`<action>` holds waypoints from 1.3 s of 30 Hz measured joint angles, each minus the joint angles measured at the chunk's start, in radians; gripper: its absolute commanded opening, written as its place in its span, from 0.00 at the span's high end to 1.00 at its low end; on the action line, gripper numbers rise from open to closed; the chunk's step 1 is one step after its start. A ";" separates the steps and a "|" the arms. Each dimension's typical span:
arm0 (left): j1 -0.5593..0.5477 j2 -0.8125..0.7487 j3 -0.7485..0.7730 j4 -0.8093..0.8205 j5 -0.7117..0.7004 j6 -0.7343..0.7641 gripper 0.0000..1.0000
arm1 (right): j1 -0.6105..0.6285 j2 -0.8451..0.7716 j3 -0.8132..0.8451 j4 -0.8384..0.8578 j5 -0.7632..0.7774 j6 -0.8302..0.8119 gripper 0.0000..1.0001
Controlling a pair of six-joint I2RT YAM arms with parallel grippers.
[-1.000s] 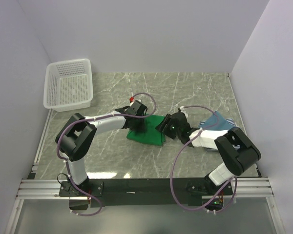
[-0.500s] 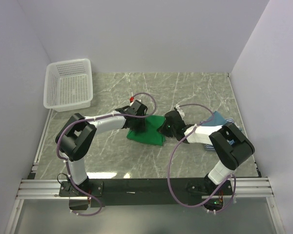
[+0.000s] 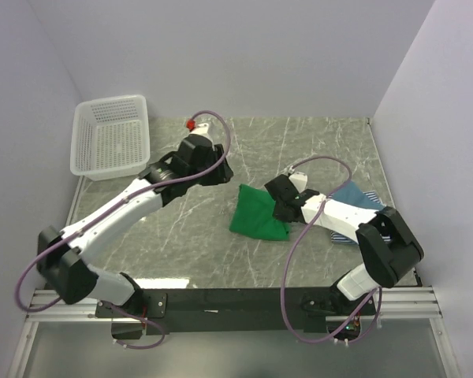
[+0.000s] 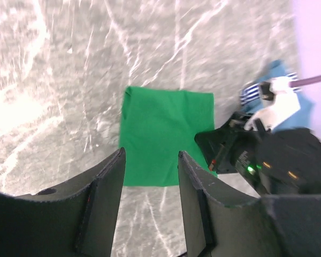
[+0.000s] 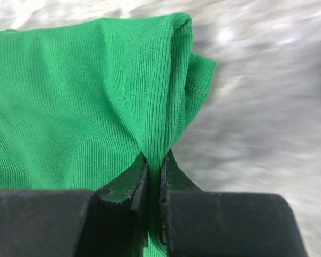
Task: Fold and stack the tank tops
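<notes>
The folded bright green tank top (image 3: 256,213) (image 4: 166,136) (image 5: 80,96) lies on the marble table in the middle. My right gripper (image 3: 281,209) (image 5: 154,158) is shut on a pinched fold at the top's right edge. High above the table and left of the green top, my left gripper (image 3: 215,170) (image 4: 150,152) hangs open with nothing between its fingers. The teal-blue tank top (image 3: 353,193) (image 4: 306,107) sits at the right on the navy-and-white striped tank top (image 3: 340,235) (image 4: 250,94), both partly hidden by the right arm.
A white lattice basket (image 3: 110,138) stands at the back left corner. White walls close in the table on the left, back and right. The right arm (image 4: 257,160) lies low across the table beside the green top.
The left gripper let go of the green top, opened wider and rose back to the left. The right gripper shut on the top's right edge, and the top slid a little to the right.
</notes>
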 measured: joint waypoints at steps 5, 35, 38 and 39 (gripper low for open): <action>0.003 -0.089 -0.026 0.000 0.001 0.004 0.50 | 0.000 -0.010 0.097 -0.201 0.129 -0.061 1.00; 0.029 -0.097 -0.110 -0.028 0.091 0.076 0.50 | -0.074 -0.028 0.362 -0.706 0.507 -0.189 1.00; 0.030 -0.097 -0.110 -0.029 0.096 0.078 0.50 | -0.105 -0.069 0.373 -0.713 0.516 -0.208 1.00; 0.030 -0.097 -0.110 -0.029 0.099 0.078 0.50 | -0.118 -0.087 0.374 -0.713 0.518 -0.214 1.00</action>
